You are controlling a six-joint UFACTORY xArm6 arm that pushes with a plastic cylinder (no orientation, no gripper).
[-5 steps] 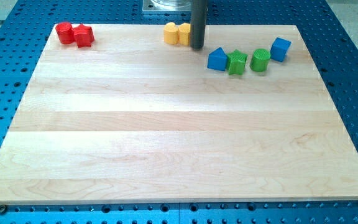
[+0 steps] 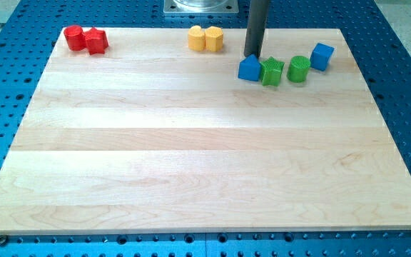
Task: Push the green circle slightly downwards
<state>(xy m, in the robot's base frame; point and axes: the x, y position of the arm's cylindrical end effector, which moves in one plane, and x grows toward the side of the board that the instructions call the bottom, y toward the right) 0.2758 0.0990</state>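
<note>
- My tip (image 2: 251, 56): the lower end of the straight dark rod rests on the wooden board (image 2: 191, 164) near its top edge; it carries no jaws, so it grasps nothing and can only shove what it meets.
- Nearest neighbour: the blue triangular block (image 2: 249, 68) lies just below the tip, so close that contact cannot be ruled out or confirmed from this view.
- Row to the view's right: the green star-shaped block (image 2: 272, 71) sits against the blue triangular block, then comes the green circle (image 2: 298, 68), and beyond it, slightly higher, the blue cube (image 2: 322, 56).
- Task object: the green circle stands in the board's upper right, to the view's right of the tip and a little lower, with the star-shaped block between them.
- Why the tip stands as it does: a downward push requires the tip to start above the circle, and it is already at about the right height; judged from this, it needs to travel rightward along the bare strip above the row before descending.
- Risk, as a judgement: the circle's neighbours are close on both sides, so an off-centre descent could drag the star or the cube along.
- Far objects: two yellow blocks (image 2: 205, 38), touching, lie to the view's left of the tip; two red blocks (image 2: 85, 38), also touching, occupy the top left corner, well apart from the work.
</note>
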